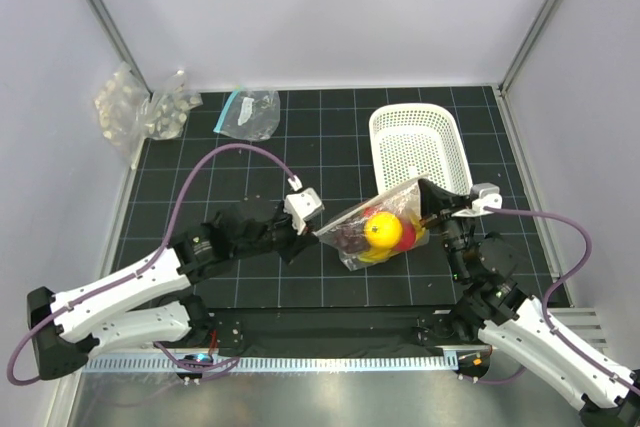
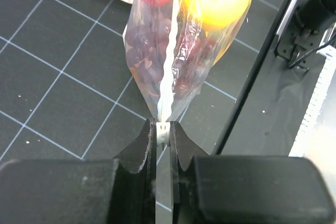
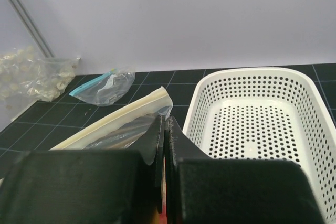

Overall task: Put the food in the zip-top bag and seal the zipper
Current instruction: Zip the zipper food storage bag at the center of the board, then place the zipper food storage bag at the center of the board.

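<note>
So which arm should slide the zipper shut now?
Probably left. The left end effector pinches one end of the zipper, with the strip running straight ahead. The right end effector grips the zip-top bag at its other end, steadying it.

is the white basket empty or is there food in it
Empty. The white basket shows only its bare perforated floor in the right wrist and top views.

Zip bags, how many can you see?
2. The zip-top bag, full of food, is held between the left gripper and right gripper; the teal-strip bag lies at the back left. The bumpy packs in the corner aren't counted.
</note>
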